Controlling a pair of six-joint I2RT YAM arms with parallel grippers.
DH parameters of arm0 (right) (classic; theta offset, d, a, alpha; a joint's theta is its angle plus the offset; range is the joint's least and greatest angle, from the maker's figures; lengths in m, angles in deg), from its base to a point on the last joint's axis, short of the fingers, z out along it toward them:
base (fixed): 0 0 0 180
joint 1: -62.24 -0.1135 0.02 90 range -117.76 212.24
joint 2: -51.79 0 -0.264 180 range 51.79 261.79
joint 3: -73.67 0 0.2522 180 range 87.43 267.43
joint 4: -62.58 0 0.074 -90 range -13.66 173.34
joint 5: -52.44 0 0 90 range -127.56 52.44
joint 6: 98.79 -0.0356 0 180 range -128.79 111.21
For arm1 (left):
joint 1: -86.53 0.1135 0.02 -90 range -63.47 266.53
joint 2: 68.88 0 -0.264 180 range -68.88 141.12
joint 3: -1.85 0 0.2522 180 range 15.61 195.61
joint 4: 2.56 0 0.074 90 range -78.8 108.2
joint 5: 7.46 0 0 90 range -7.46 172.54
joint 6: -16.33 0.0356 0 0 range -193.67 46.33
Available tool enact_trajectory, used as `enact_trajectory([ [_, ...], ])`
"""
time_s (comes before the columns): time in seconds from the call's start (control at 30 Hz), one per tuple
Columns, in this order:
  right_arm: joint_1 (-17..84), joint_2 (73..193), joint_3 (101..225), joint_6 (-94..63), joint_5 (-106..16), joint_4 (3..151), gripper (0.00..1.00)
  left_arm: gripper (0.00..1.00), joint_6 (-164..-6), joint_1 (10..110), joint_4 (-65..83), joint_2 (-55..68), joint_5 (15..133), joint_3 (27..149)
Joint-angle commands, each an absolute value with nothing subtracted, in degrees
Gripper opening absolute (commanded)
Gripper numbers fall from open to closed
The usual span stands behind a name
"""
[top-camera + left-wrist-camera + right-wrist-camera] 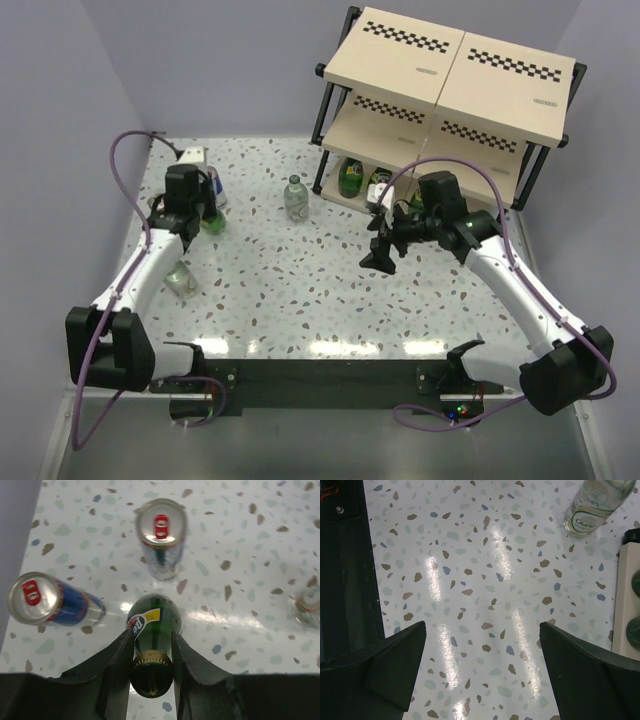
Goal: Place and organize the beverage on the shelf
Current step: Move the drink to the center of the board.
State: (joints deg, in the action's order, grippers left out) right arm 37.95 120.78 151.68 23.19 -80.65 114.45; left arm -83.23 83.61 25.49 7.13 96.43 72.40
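Between left fingers [120, 665], green bottle [152, 625] clamped by its neck, right fingers [395, 665] wide apart, empty, clear bottle [592, 505] labelled Chang.

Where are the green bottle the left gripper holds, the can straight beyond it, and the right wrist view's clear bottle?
green bottle [159, 616], left wrist view, glass shoulder.
can [161, 527], left wrist view, silver lid.
clear bottle [590, 505], right wrist view, glass body.
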Motion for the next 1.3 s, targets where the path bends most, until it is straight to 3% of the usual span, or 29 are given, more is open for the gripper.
enact_trajectory([
  [0.0, 39.65, 118.94, 151.85, 23.55, -82.65, 113.34, 0.99, 0.00, -78.79, 76.53, 18.24, 0.92, 84.30, 70.03],
  [0.57, 43.08, 118.59, 151.77, 23.90, -82.65, 113.78, 0.99, 0.00, -76.49, 53.06, 15.43, 4.68, 74.18, 75.01],
  [0.8, 46.68, 116.31, 151.68, 25.04, -81.33, 114.92, 0.99, 0.00, -76.66, 39.18, 8.49, 12.84, 75.42, 81.61],
  [1.07, 52.21, 109.19, 150.63, 25.22, -70.27, 115.98, 0.99, 0.00, -77.19, 32.22, 3.73, 23.57, 72.96, 91.62],
  [1.27, 54.59, 108.13, 149.83, 25.92, -69.99, 118.17, 0.99, 0.00, -76.57, 28.79, 3.82, 30.42, 73.84, 96.90],
])
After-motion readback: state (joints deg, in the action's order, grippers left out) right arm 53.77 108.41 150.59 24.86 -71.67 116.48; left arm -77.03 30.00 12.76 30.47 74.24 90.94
